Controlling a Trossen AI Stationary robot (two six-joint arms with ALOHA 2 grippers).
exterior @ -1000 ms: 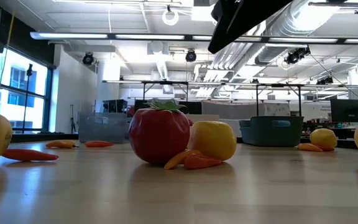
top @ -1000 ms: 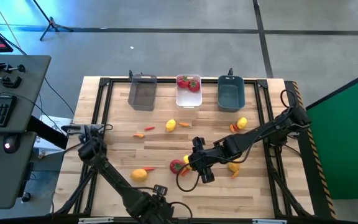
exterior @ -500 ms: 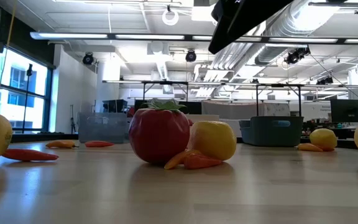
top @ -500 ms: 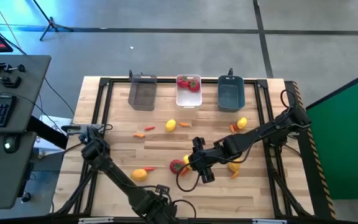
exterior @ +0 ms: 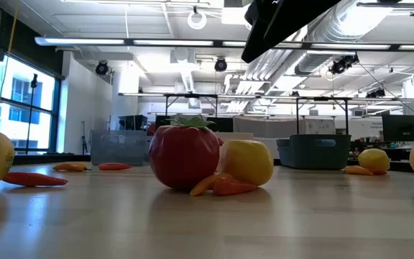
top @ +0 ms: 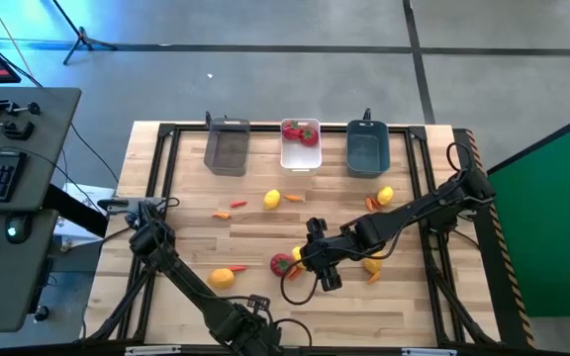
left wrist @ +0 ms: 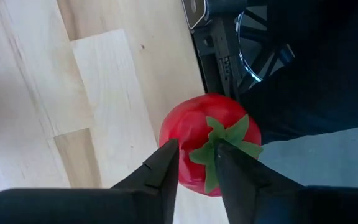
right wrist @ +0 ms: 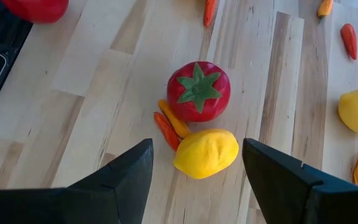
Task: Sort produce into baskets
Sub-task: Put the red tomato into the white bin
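My left gripper is near the table's front edge, its fingers close together over a red tomato with a green top. My right gripper hovers part open and empty, well above a cluster mid-table: a tomato, a yellow lemon and orange carrot pieces touching them, all resting on the wood. The cluster also shows in the low view. At the far edge stand the grey basket, the white basket with tomatoes in it, and the teal basket. My left gripper has its two fingers on either side of the tomato's green top, coming at it from above and pointing down. The fingertips cover the place of contact. Whether the tomato is off the table does not show.
Loose on the table: a lemon and carrot front left, a lemon and carrots mid-far, a lemon below the teal basket, a lemon under the right arm. Black frame rails line the table edges.
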